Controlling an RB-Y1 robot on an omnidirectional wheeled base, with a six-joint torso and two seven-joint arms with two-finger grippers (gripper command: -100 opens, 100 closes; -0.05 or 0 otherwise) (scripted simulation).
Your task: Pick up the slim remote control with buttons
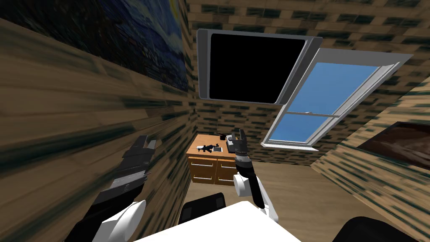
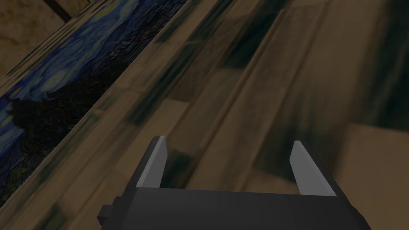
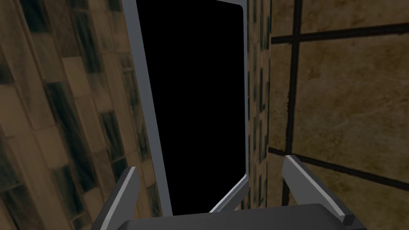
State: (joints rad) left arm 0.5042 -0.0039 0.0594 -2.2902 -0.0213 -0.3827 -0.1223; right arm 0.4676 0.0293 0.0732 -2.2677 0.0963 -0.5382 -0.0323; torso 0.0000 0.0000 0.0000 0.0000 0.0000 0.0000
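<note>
At 12 o'clock, the dark clutter [image 1: 205,148] and white items [image 1: 217,149] on the cabinet [image 1: 210,164] are too small to name. The right gripper [image 1: 240,133] covers part of a grey box [image 1: 230,145] at their 3 o'clock. The painting [image 1: 138,38] runs off the top edge.

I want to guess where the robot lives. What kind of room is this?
Probably a living room in a house: a big black screen hangs beside a window, above a small wooden cabinet.

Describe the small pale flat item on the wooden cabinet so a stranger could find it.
Find the big grey-framed black panel on the far wall; a wooden cabinet stands below it in the corner. On its top, the flat item lies between a black jagged object and a grey box; another white item lies at the black object's left.
</note>
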